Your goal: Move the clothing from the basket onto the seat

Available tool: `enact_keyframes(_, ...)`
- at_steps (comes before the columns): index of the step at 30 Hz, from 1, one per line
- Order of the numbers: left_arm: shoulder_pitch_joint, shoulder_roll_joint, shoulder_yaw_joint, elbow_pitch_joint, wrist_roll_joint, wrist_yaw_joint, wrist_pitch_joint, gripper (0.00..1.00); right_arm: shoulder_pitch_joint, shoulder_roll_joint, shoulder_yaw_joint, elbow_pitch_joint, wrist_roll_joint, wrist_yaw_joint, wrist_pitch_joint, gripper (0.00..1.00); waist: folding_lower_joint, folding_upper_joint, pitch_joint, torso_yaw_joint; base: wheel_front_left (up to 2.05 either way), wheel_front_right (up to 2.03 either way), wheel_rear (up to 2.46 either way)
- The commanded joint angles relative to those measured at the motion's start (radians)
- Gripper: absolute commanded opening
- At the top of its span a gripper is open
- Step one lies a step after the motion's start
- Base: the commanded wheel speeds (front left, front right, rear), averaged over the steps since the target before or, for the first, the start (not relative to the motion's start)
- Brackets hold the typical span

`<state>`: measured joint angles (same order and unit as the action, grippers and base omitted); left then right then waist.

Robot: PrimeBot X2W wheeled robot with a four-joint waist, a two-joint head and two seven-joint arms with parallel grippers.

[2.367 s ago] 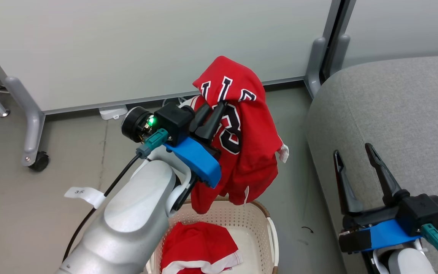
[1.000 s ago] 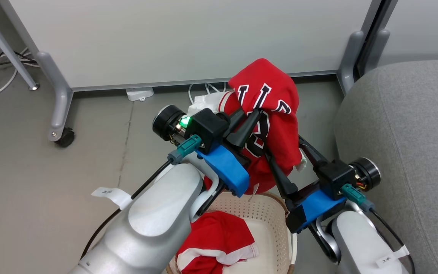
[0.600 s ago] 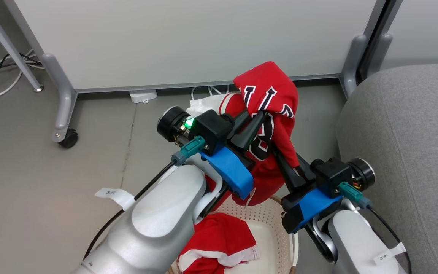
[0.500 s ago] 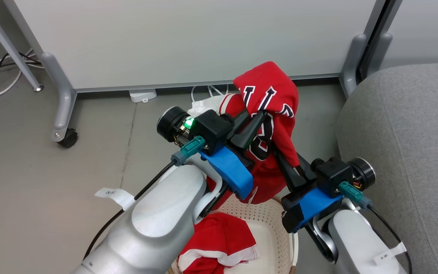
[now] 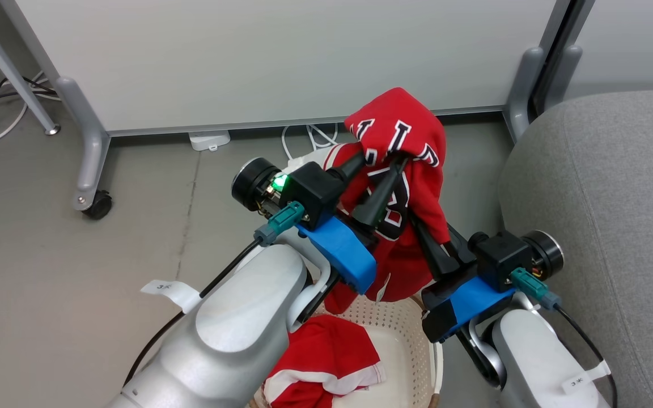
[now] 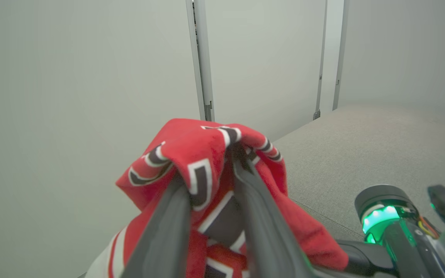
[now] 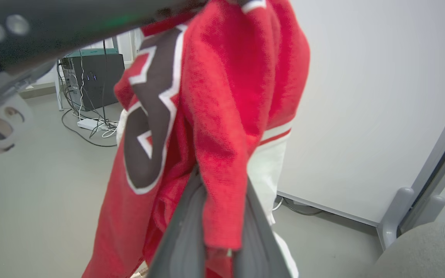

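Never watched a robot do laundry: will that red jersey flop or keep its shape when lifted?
Probably floppy: the jersey hangs in folds. Likely light: the right hand pinches just one fold. It might slide if jerked.

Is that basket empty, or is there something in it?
Not empty. A red garment with white trim lies inside the basket, while the jersey hangs above it.
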<state>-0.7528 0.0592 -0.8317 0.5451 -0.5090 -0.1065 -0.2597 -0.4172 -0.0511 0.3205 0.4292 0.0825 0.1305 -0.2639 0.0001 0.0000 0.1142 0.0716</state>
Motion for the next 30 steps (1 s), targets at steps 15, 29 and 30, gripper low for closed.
enact_keyframes(15,0.004,0.007,0.011,-0.007,0.021,0.011,-0.006,1.00,0.008,0.001,-0.041,-0.030,0.009,0.000,-0.001,0.00,-0.0001,0.0000,0.010,-0.005,0.00,0.00,0.00)
enact_keyframes(29,0.028,0.024,0.021,0.002,0.028,0.014,-0.006,1.00,0.012,0.001,-0.152,-0.098,-0.023,0.000,-0.001,0.00,-0.0001,0.0000,0.033,-0.066,0.00,0.00,0.00)
enact_keyframes(30,0.029,0.025,0.022,0.001,0.028,0.014,-0.006,1.00,0.013,0.001,-0.160,-0.105,-0.023,0.000,-0.001,0.00,-0.0001,0.0000,0.037,-0.075,0.00,0.00,0.00)
